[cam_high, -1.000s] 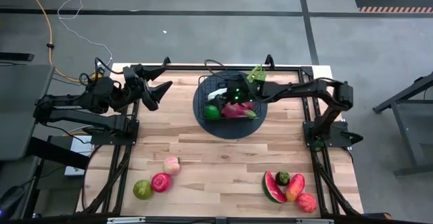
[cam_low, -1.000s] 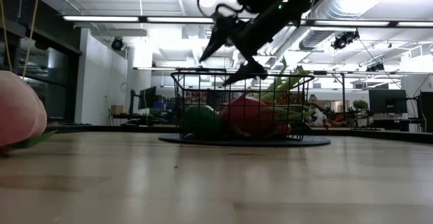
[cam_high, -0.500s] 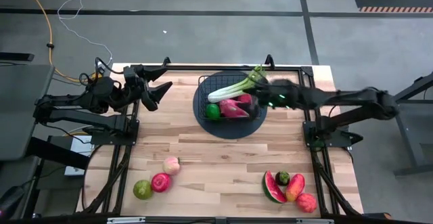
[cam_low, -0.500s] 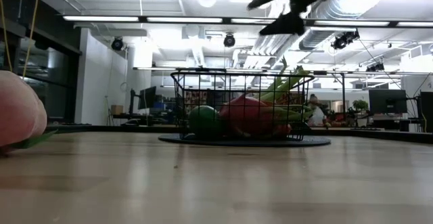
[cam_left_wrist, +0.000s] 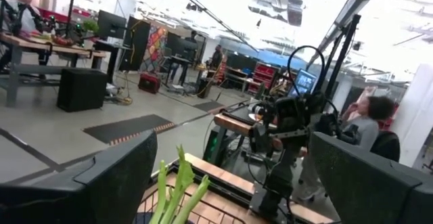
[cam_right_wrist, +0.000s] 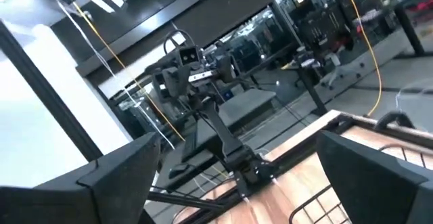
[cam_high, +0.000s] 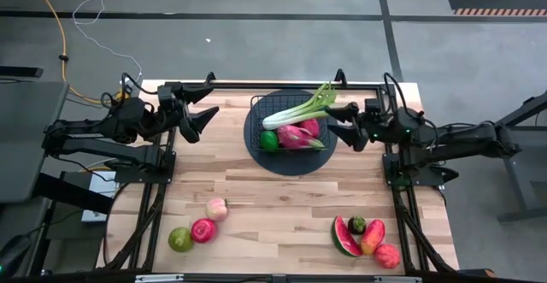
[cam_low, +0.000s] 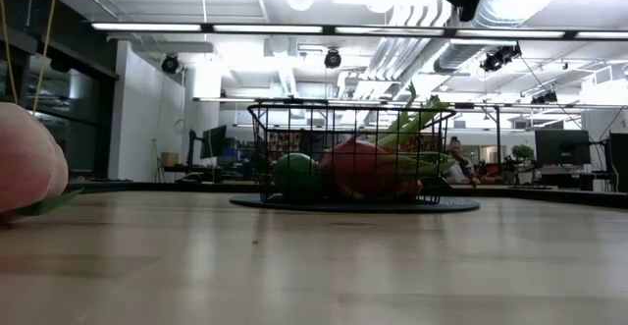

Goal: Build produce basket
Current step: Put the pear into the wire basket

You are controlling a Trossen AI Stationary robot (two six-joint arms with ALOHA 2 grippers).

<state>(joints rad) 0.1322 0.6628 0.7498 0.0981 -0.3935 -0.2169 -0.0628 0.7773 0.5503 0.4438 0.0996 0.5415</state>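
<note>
**High view: basket partly filled, both arms clear**

High view shows the table (cam_high: 282,197), then the basket (cam_high: 256,112) on its dark mat (cam_high: 282,165), holding a leafy stalk (cam_high: 295,112), dragon fruit (cam_high: 292,135) and green fruit (cam_high: 268,141). Right gripper (cam_high: 342,126) hangs beside it, fingers spread, empty; left gripper (cam_high: 201,110) waits likewise. Remaining produce (cam_high: 363,234) sits near the front edge, so a hurried reach could roll round pieces off.
</note>
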